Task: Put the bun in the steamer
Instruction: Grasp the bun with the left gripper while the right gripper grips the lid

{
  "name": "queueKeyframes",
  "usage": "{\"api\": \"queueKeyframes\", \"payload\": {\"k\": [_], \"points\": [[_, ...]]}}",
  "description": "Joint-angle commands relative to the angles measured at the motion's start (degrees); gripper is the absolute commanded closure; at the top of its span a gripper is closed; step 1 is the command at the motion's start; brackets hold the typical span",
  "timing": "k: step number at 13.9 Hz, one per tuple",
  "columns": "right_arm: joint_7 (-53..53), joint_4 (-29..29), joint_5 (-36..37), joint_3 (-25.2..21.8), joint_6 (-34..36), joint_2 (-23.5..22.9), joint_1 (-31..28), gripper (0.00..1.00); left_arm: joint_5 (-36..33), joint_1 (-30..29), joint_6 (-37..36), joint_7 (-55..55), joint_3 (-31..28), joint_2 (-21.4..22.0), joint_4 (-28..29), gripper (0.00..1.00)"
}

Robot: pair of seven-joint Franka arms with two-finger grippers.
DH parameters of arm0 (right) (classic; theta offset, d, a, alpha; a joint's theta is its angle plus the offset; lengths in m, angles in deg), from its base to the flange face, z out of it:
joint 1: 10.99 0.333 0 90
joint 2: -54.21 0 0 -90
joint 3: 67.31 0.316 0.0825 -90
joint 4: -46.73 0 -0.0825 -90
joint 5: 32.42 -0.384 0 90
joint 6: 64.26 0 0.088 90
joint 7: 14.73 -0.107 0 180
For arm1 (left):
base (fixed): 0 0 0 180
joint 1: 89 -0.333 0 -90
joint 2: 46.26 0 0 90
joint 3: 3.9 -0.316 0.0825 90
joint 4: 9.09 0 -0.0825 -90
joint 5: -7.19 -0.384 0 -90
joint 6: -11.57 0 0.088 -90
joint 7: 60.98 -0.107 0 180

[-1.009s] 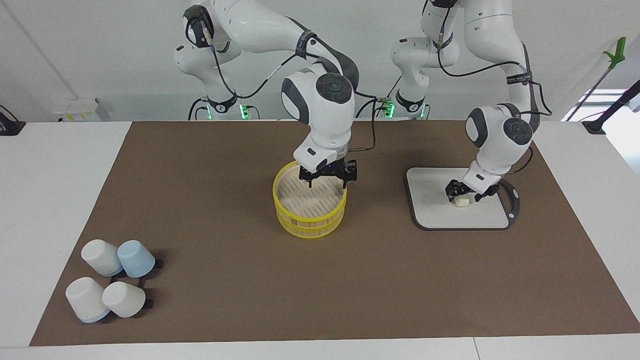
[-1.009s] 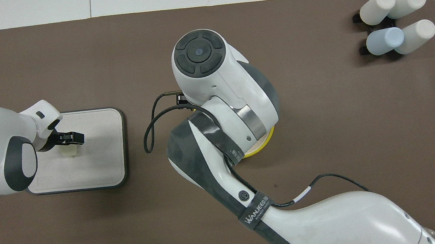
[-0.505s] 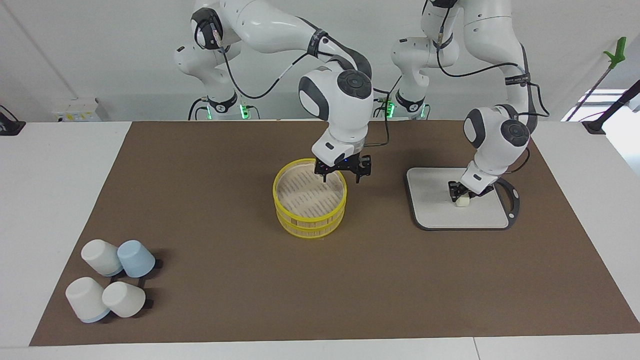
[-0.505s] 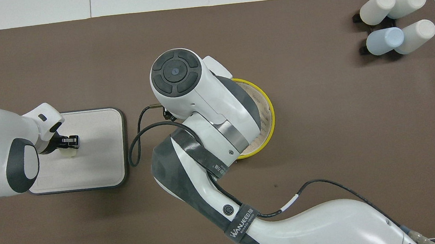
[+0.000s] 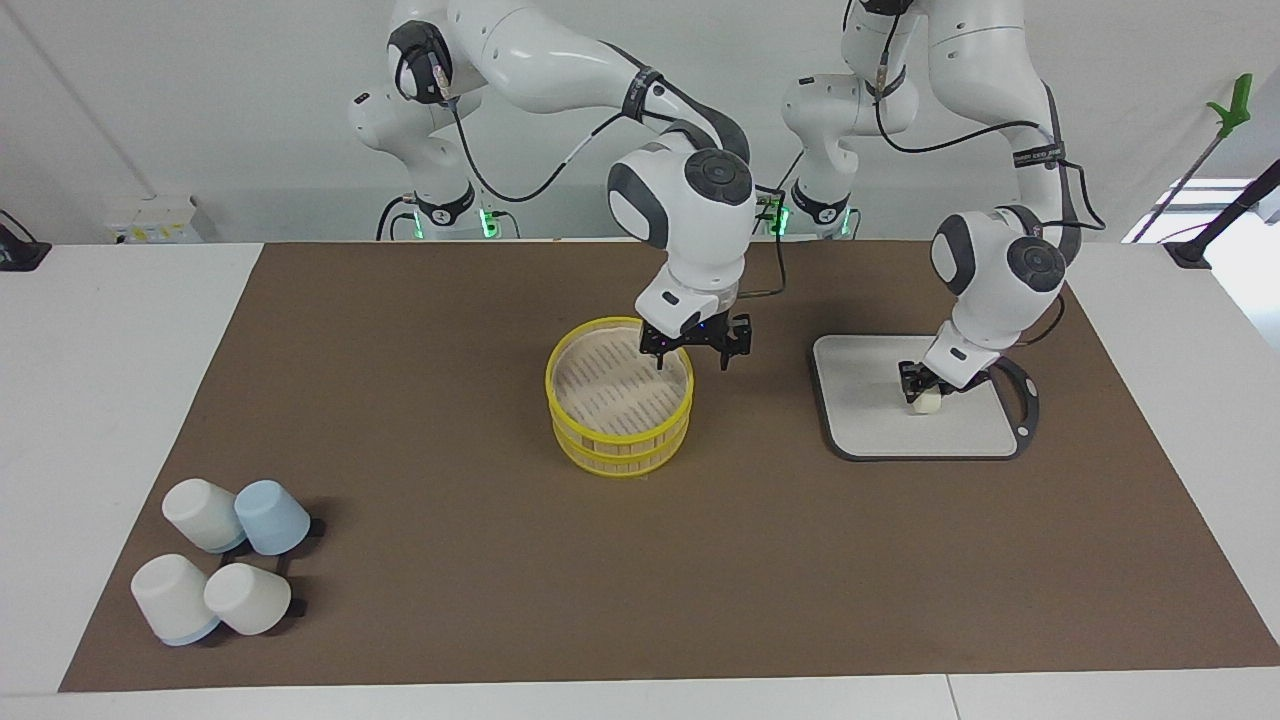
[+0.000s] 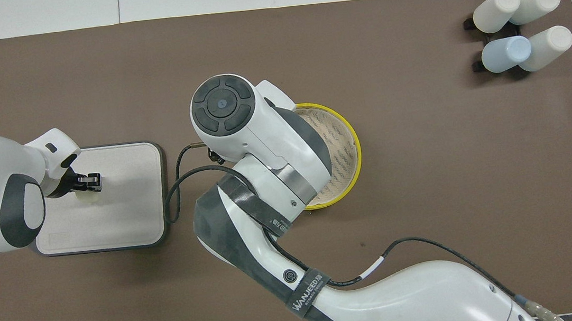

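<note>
I have the left gripper (image 5: pixel 925 391) down on the grey board (image 5: pixel 860 420), fingers pinching the bun (image 5: pixel 927 402), which rests on the board toward the left arm's end of the worktop: pick step, lift not yet made. Right gripper (image 5: pixel 692 352) hangs with fingers spread at the steamer (image 5: pixel 620 405) rim. Next I judge: raise the bun, hand it over to the right gripper.
</note>
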Motion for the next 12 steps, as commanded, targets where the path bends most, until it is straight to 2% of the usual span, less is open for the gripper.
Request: {"api": "queueKeyframes", "payload": {"k": [1,4,6,10,11,12], "points": [[-0.8,1.4,-0.6,0.0,-1.4,0.1,-0.2,0.05,0.9,1.1,-7.5,0.5,-0.8,0.3,-5.2,0.60],[-1.1,2.3,-0.7,0.0,-2.8,0.1,-0.1,0.05,1.8,1.1,-13.2,1.2,-0.8,0.3,-9.1,0.60],[-1.9,4.3,-0.7,0.1,-5.4,0.1,-0.1,0.05,1.8,1.6,-13.5,1.8,-0.8,0.3,-9.5,0.61],[-2.0,5.0,-0.7,0.1,-6.2,0.0,-0.1,0.10,3.0,1.9,-16.1,4.1,-0.6,0.1,-12.0,0.61],[-2.0,5.3,-0.7,0.1,-6.2,0.0,-0.1,0.15,3.1,2.0,-16.1,4.1,-0.6,0.1,-12.1,0.61],[-2.1,5.3,-0.7,0.1,-6.1,0.1,0.0,0.36,3.2,2.0,-16.1,4.1,-0.6,0.1,-12.1,0.61]]}}
